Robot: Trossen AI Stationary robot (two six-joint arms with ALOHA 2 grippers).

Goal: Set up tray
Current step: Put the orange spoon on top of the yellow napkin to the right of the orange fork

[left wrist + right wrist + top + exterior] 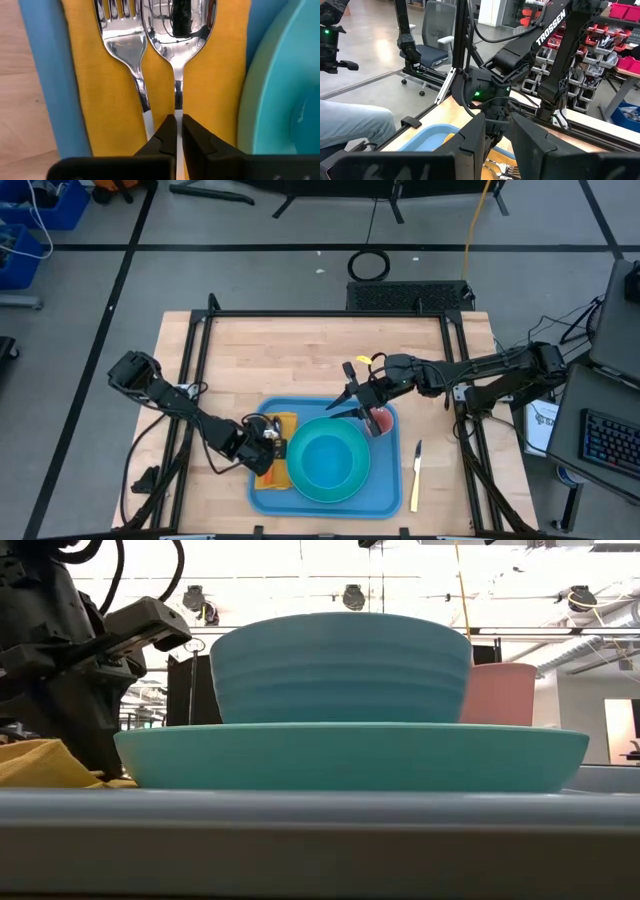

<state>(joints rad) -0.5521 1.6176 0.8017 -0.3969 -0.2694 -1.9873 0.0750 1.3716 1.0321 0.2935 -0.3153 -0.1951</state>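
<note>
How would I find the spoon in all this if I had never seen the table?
Find the big blue tray on the wooden table, then the yellow napkin along its edge, beside the turquoise plate. Two silver utensils lie there; the spoon has a smooth rounded bowl, unlike the pronged fork, and the left gripper pinches its handle.

A wooden table (pixel 300 360) carries the tray (pixel 385 498) and a knife (pixel 416 476).

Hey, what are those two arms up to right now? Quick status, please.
Left gripper shut on spoon, over yellow napkin on the tray. Right gripper above pink cup, holding nothing visible. Knife off tray.
</note>
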